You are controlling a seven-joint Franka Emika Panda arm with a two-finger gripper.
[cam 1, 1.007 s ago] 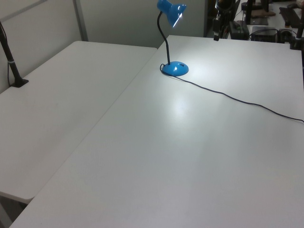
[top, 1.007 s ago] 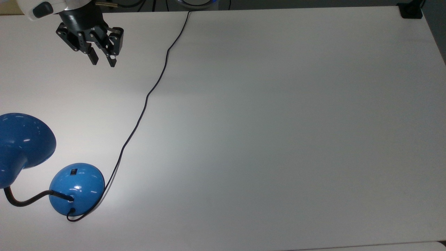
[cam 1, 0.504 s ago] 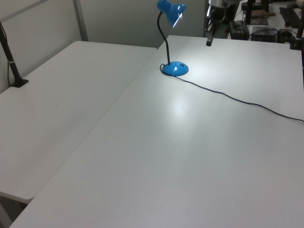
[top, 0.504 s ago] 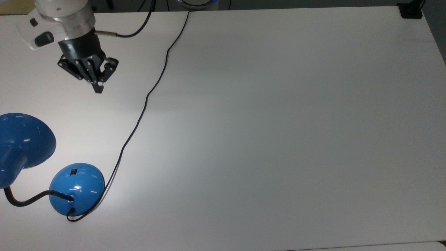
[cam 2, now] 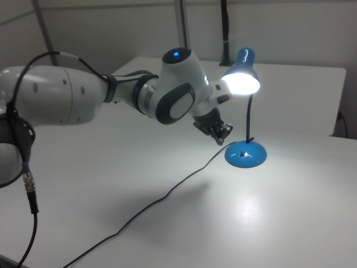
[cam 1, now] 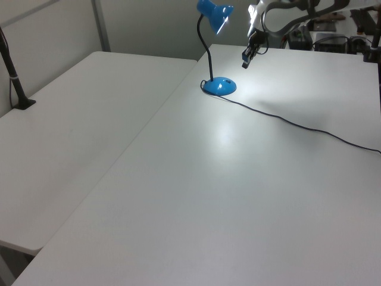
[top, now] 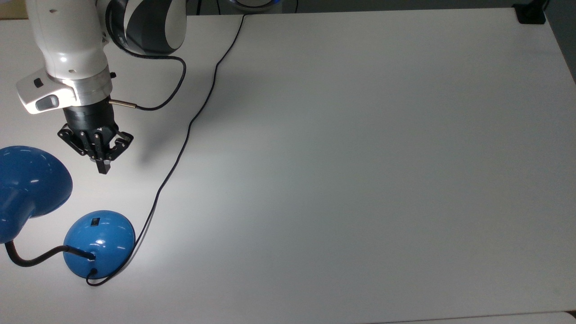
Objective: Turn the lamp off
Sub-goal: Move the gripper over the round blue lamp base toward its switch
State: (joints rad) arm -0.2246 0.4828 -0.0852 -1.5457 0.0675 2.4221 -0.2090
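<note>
Lamp base near closed end effector

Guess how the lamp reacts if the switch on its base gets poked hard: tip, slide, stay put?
The lamp probably stays put: its domed base sits wide and flat on the table. A sideways shove might slide it, since the glossy shell looks slippery. The shade hangs high on a thin gooseneck, so it may wobble. The pincer is shut, suiting a downward poke.
</note>
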